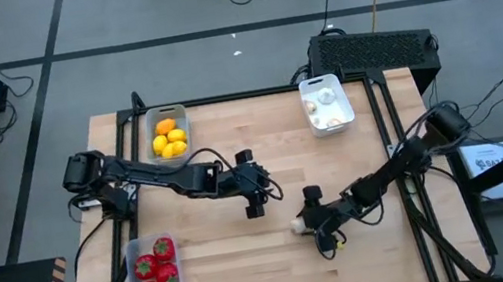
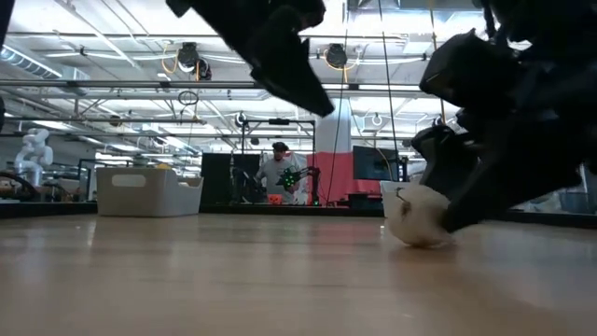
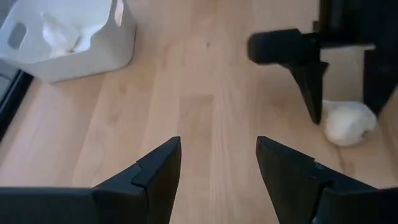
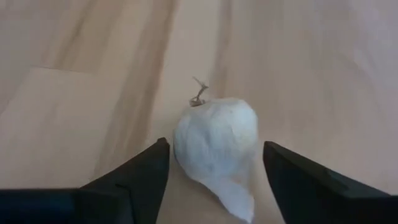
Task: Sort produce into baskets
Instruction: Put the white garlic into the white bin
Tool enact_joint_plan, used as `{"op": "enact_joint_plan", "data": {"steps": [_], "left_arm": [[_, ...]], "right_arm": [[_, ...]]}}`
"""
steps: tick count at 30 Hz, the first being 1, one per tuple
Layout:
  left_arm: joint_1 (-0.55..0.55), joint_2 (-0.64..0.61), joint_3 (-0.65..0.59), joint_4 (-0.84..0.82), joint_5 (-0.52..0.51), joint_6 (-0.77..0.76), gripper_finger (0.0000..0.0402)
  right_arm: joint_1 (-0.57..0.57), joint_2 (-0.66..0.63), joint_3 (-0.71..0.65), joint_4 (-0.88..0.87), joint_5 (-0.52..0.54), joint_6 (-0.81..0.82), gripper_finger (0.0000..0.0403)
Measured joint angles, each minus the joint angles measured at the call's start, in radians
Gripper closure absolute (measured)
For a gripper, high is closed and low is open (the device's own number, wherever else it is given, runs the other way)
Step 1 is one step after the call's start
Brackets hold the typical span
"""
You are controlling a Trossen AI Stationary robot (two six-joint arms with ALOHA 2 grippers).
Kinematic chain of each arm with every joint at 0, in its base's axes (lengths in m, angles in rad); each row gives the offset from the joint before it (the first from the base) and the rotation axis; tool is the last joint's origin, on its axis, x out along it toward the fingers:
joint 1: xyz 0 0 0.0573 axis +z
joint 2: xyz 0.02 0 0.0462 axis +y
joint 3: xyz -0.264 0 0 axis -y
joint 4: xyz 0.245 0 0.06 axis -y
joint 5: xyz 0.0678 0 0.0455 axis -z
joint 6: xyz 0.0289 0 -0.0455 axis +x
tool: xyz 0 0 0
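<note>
1. The wooden table carries all three baskets: the grey basket at the far left with the yellow pieces, the clear basket at the near left with the red pieces, and the white basket at the far right, which has garlic bulbs in it.
2. The left gripper hangs over the bare middle of the table, fingers part-open, holding nothing. It is waiting.
3. The right gripper is down at the board and working, its jaws apart and straddling the last loose garlic bulb.
4. One finger is touching the bulb or very nearly so; the other stands clear. No grip yet, by my read.
5. To do this well: shift slightly so the bulb sits centred between the fingers, and close gently on its widest part. It is round and will roll if pushed from one side.
6. Lift straight up, then carry it to the white basket, well off toward the far right.
</note>
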Motion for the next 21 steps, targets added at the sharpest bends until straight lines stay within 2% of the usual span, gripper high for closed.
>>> {"op": "enact_joint_plan", "data": {"steps": [8, 14, 18, 21], "left_arm": [[0.010, 0.016, -0.036, 0.013, 0.006, 0.005, 0.0185], [0.010, 0.015, -0.036, 0.021, 0.006, 0.003, 0.0185], [0.010, 0.015, -0.036, 0.020, 0.006, 0.001, 0.0185], [0.010, 0.015, -0.036, 0.021, 0.007, -0.016, 0.0185]], "right_arm": [[-0.029, -0.089, 0.000, -0.143, 0.000, 0.006, 0.0233], [-0.031, -0.182, 0.000, -0.347, 0.006, 0.027, 0.0289], [-0.031, -0.259, 0.000, -0.507, 0.109, 0.042, 0.0316], [-0.034, -0.310, 0.000, -0.529, 0.181, 0.088, 0.0329]]}}
